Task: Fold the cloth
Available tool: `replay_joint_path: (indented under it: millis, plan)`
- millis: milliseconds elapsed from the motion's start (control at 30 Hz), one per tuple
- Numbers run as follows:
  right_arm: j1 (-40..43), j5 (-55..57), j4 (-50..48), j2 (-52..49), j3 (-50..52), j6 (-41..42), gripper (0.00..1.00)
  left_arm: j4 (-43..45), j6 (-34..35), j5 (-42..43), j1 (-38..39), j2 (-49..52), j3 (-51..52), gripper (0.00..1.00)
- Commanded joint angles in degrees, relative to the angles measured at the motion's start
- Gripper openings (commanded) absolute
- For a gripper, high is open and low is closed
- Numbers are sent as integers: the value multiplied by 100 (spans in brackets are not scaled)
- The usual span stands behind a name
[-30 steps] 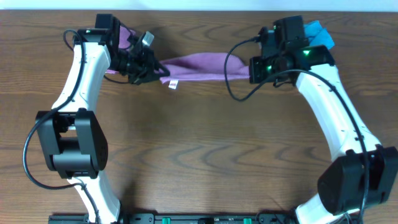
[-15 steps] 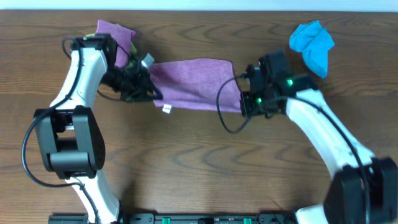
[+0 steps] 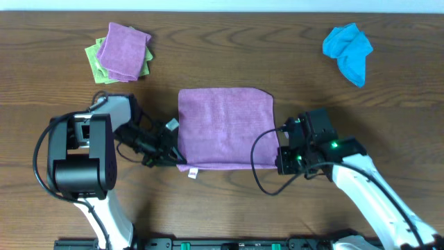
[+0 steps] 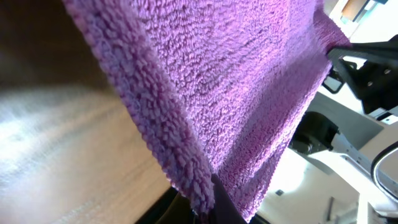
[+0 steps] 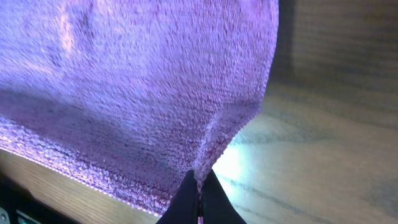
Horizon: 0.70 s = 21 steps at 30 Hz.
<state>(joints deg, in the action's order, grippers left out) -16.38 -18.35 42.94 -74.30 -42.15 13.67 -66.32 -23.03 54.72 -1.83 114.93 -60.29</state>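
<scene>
**Both grippers pinch the near corners of the purple cloth**

The left gripper is closed on the near left corner of the purple cloth. The right gripper is closed on the near right corner.

Each wrist camera shows what the overhead cannot. In the left wrist view the fingertips meet on the cloth's fluffy edge. In the right wrist view the dark fingertips squeeze a raised fold of cloth above the table. The left wrist view also catches the right arm past the far edge.

Only the overhead shows the whole layout. The cloth lies spread as a rough square in the middle of the table, with a small white tag at its near left corner. Any writing on the tag is too small to read. A folded purple cloth sits on a green cloth at the far left, and a crumpled blue cloth lies at the far right.
</scene>
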Motion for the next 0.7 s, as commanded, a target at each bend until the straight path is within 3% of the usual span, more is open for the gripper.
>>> replay_joint_path:
  millis: [0, 267, 667]
  plan:
    - [42, 551, -70, 291, 55, 107, 2, 70, -186, -26, -127, -380, 173, 6]
    - [44, 662, -1191, 262, 59, 107, 1, 717, 487, 155, -127, -1036, 168, 6]
    - [46, 944, -2892, -697, 57, 87, 1, 3091, 2927, -435, -114, -1231, 168, 6]
